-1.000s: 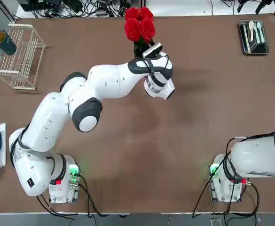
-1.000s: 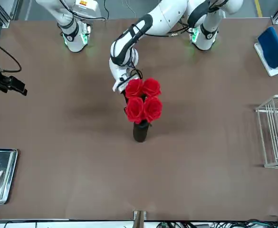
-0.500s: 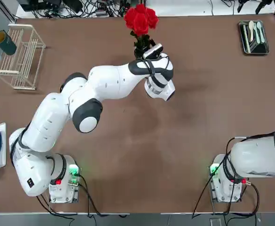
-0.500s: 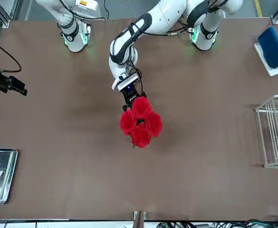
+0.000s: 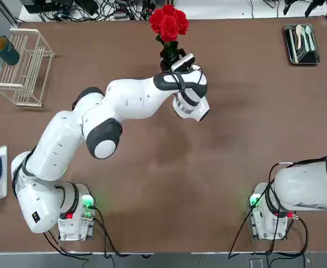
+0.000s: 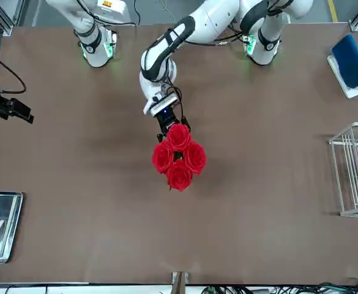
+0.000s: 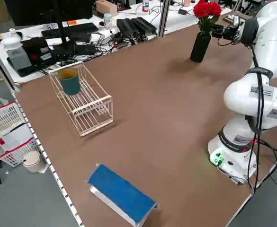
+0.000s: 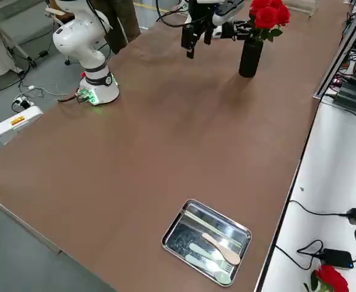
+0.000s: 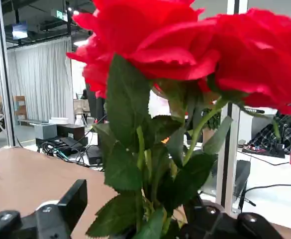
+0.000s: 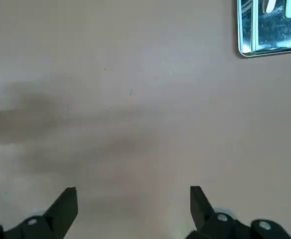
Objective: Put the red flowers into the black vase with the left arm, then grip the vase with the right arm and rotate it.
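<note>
The top camera looks straight down; the front camera faces the robot from 12 o'clock. Both share the tabletop (image 5: 236, 139) and the red flowers (image 5: 168, 22).

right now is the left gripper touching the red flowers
Cannot tell. In the left wrist view the left gripper has its fingers spread either side of the red flowers, but leaves hide any gap at the stems.

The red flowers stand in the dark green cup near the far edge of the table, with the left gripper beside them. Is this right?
Not quite. The red flowers stand in the black vase, as the left side view shows; the dark green cup sits in the wire rack. The left gripper is beside them.
</note>
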